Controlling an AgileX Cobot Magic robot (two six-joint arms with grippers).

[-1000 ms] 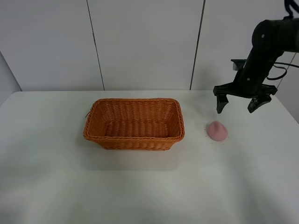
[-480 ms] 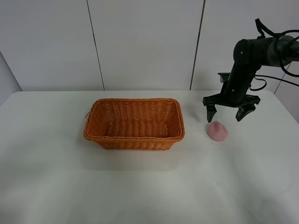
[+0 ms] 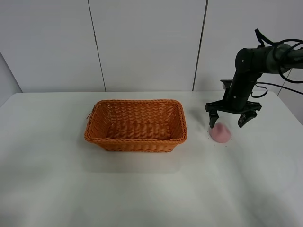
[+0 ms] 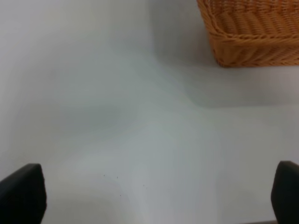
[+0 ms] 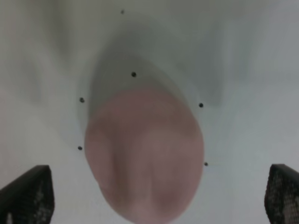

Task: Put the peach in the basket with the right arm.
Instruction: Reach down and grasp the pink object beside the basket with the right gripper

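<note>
Over the peach (image 3: 220, 133), the right gripper (image 3: 227, 122) has dropped closer.

peach (image 3: 220, 133): pale pink | basket (image 3: 137, 142): orange-brown weave | right arm (image 3: 246, 72): black | table (image 3: 142, 189): white

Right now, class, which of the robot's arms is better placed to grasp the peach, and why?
Right. The right gripper hangs open just above the peach, which sits centred between its fingertips in the right wrist view. The left gripper has only bare table and a corner of the basket before it, no peach.
</note>
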